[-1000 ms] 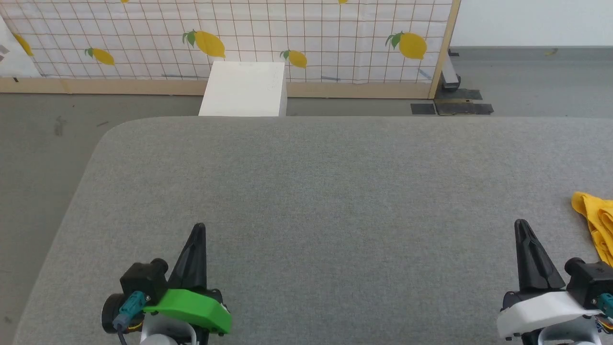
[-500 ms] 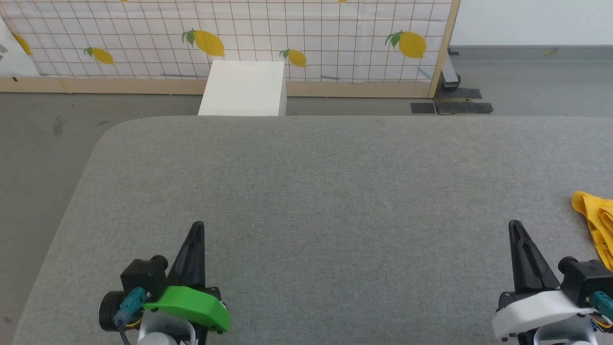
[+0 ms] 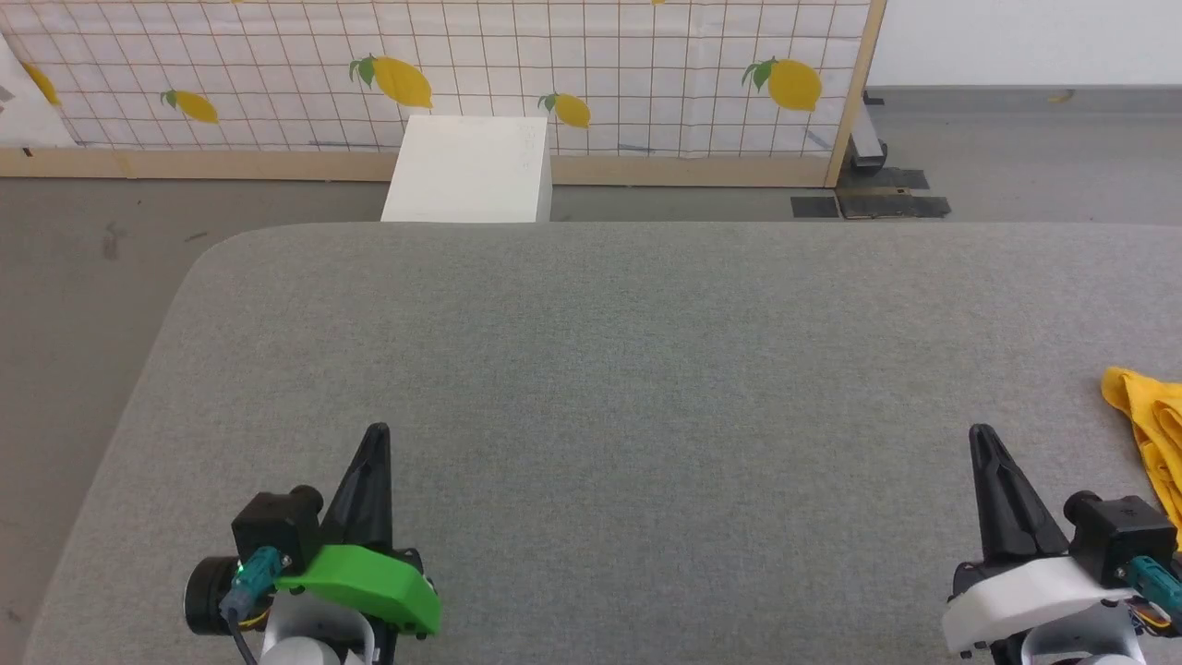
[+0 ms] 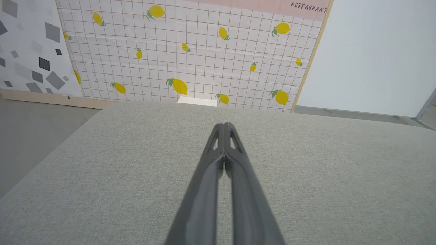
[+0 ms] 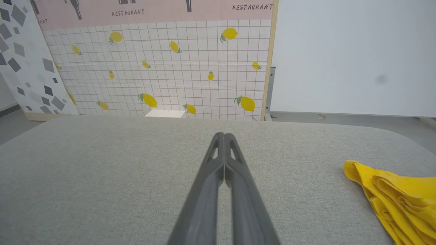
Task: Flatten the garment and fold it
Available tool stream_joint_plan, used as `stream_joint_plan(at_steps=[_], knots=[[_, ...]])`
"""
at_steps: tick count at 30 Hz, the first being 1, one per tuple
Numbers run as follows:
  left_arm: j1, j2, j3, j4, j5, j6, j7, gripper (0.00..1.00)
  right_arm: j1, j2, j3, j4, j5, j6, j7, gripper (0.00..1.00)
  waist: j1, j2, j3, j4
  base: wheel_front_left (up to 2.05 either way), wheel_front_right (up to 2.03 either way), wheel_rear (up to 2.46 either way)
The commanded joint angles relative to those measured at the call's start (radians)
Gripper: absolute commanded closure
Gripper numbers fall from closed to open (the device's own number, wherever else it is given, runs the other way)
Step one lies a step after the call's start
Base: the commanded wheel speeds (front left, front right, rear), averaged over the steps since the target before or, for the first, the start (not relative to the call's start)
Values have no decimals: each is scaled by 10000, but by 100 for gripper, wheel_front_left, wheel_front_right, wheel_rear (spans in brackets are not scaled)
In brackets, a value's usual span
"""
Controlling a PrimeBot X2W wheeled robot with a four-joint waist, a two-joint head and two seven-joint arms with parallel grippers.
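Observation:
The bright yellow garment (image 3: 1154, 434) lies bunched at the right edge of the grey table (image 3: 628, 351), partly cut off by the head view's edge. In the right wrist view the garment (image 5: 395, 197) shows as crumpled folds to the right of my fingers. My right gripper (image 3: 981, 436) hovers near the table's front right, shut and empty, a short way left of the garment. My left gripper (image 3: 377, 432) sits at the front left, also shut with nothing in it. Both pairs of fingers, left gripper (image 4: 224, 125) and right gripper (image 5: 224, 134), are pressed together.
A white box (image 3: 469, 171) stands on the floor just beyond the table's far edge. Behind it a lemon-print grid panel (image 3: 600, 65) with a wooden frame closes off the back. Grey floor (image 3: 83, 268) lies to the left.
Both grippers have drifted slightly left in the head view. The garment has not moved.

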Motion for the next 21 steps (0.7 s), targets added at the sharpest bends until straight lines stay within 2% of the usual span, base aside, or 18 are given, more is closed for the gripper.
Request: stream_joint_plan(at_steps=[1,21], knots=[[110,-13,33,-83,202,59,61,100,-134,10,48,-46,-60,-5,34,100,0,0,2,-1,0,0,0],[182,-21,134,-423,615,238,505,100,-252,16,262,-83,-215,-8,298,100,0,0,31,-20,0,0,0]])
